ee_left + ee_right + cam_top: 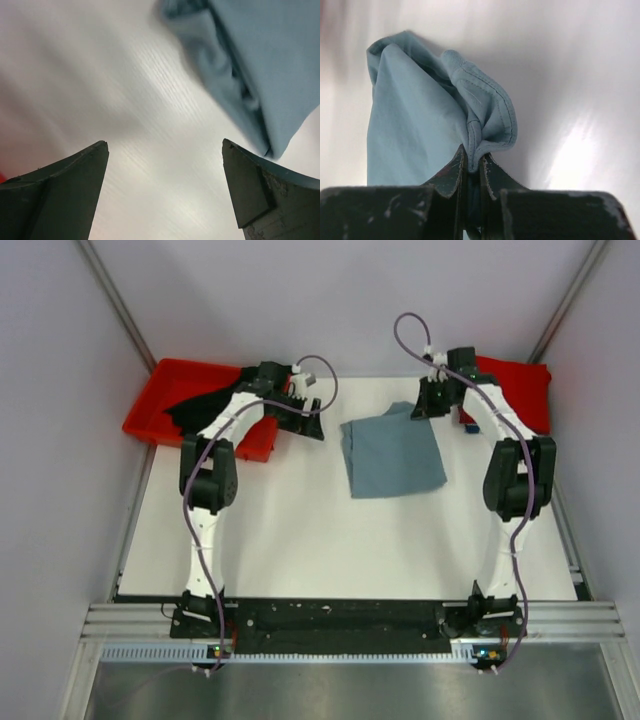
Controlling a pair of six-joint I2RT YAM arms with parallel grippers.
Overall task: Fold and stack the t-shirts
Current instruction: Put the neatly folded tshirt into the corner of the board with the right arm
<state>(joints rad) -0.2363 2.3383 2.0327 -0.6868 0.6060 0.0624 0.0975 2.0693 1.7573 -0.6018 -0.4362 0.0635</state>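
Closest in the right wrist view, the right end effector is pinched shut on a hemmed edge of the grey-blue t-shirt, which lies folded toward the desk's far side. The left end effector gapes wide beside it, holding nothing. The cloth looks light and limp, likely to sag; hems and corners probably give the surest hold. The white desk is smooth, with pale walls close around.

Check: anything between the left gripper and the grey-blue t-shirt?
Nothing visible. The left gripper is open over bare table. The grey-blue t-shirt lies just to its right, with only tabletop between them. The right gripper is shut on a stitched edge of the shirt at its far right corner.
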